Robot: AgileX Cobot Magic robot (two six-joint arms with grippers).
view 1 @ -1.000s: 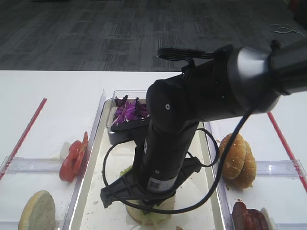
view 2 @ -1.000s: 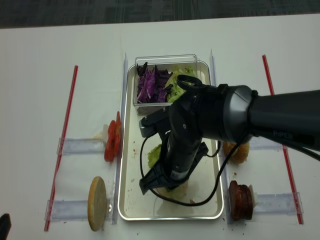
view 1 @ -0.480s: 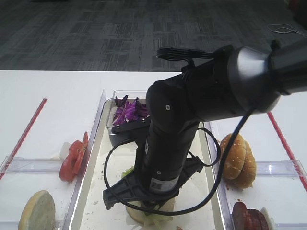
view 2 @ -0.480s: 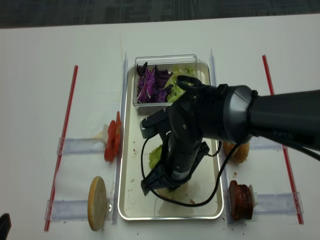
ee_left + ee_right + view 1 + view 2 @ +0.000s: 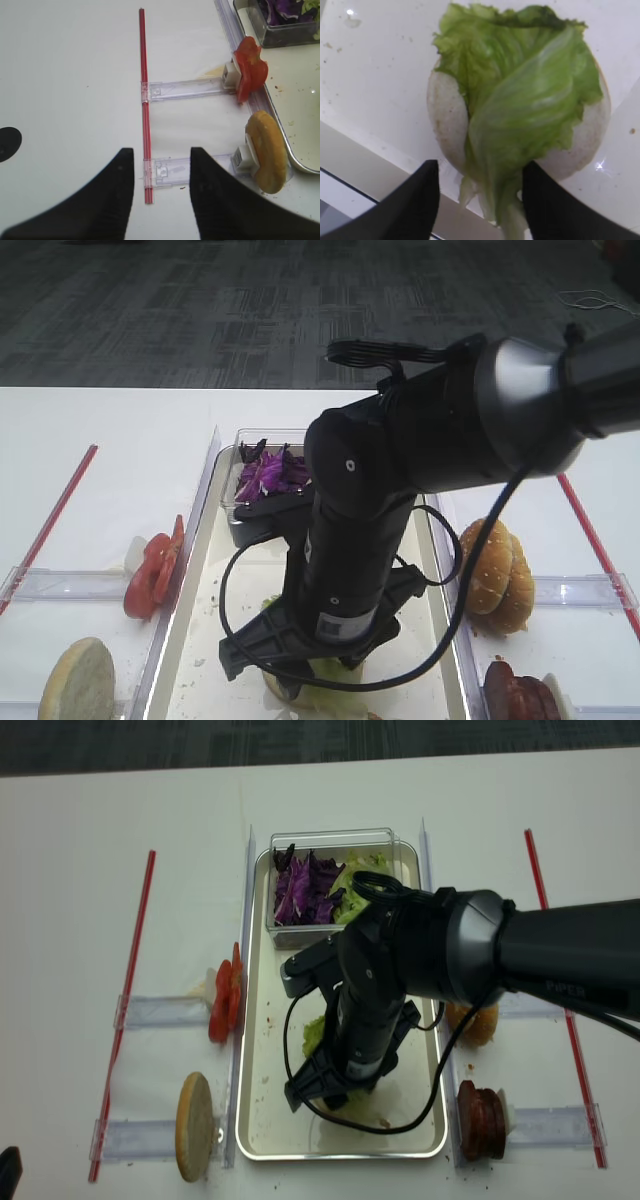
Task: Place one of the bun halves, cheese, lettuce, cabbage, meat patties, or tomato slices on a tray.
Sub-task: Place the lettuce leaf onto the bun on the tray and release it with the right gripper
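Right gripper hovering low over the tray, fingers spread apart, nothing pinched between them. Lettuce draped across a bun half lying cut face up on the tray floor, leaf stem trailing off the bun edge into the gap between the fingers (contact with either finger hard to tell). In the high views, right arm bent down over the tray and hiding most of the bun; a green edge showing beside the wrist, part of the bun and more lettuce below the gripper.

Left gripper parked above the bare white counter, fingers apart, holding nothing.

Clear tub at the tray's far end with purple cabbage and more green leaves. Left of the tray: tomato slices and another bun half standing on edge in clear holders. Right of the tray: sesame buns and meat patties. Red strip along the counter's left side, another on the right.
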